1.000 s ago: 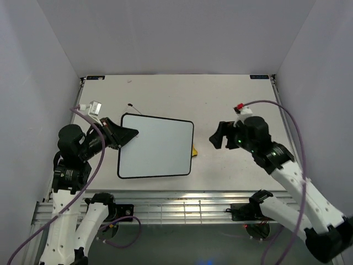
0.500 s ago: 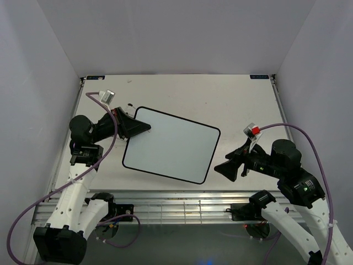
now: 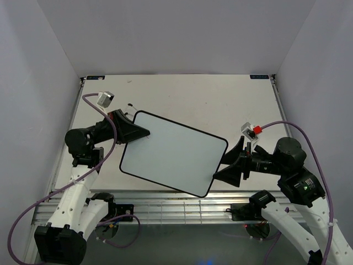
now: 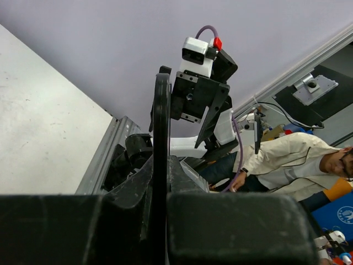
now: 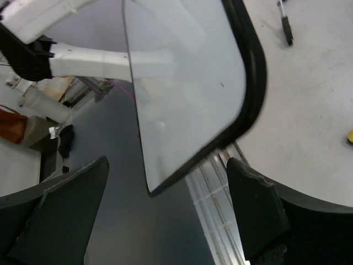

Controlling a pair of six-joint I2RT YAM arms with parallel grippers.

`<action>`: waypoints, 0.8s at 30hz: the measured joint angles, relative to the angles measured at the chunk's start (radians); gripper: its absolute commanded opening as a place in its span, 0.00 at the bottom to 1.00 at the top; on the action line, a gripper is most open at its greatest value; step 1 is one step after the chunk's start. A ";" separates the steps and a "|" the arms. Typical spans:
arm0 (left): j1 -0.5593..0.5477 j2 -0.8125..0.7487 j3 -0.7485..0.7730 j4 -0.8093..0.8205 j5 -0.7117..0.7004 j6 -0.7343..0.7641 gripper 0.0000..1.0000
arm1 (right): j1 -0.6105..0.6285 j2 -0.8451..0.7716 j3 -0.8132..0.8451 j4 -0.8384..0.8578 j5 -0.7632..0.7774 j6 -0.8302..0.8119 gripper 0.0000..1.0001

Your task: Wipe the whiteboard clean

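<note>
Top external: left claw (image 3: 144,133) is clamped on the far-left edge of the whiteboard (image 3: 174,160). The board is plain white and sits askew, running from that claw's tips across toward the right claw (image 3: 227,161). The right claw is spread wide just beside the board's opposite short edge, opening turned to the rim.

Left wrist: the board shows edge-on as a thin black line rising straight out from between the pinching fingers (image 4: 231,226), with the right arm beyond its far end.

Right wrist: fingers (image 5: 60,221) far apart. A rounded board corner sits ahead of the gap, touching neither. The table (image 5: 309,83) lies to the right of that corner.
</note>
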 measured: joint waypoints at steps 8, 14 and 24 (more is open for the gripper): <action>-0.009 -0.004 -0.043 0.084 -0.020 -0.087 0.00 | 0.000 0.063 0.000 0.257 -0.137 0.159 0.67; -0.015 -0.011 -0.095 0.140 -0.043 -0.119 0.00 | -0.001 0.107 -0.031 0.377 -0.155 0.250 0.47; -0.023 0.025 -0.143 0.367 -0.061 -0.194 0.00 | -0.002 0.093 -0.040 0.401 -0.127 0.330 0.08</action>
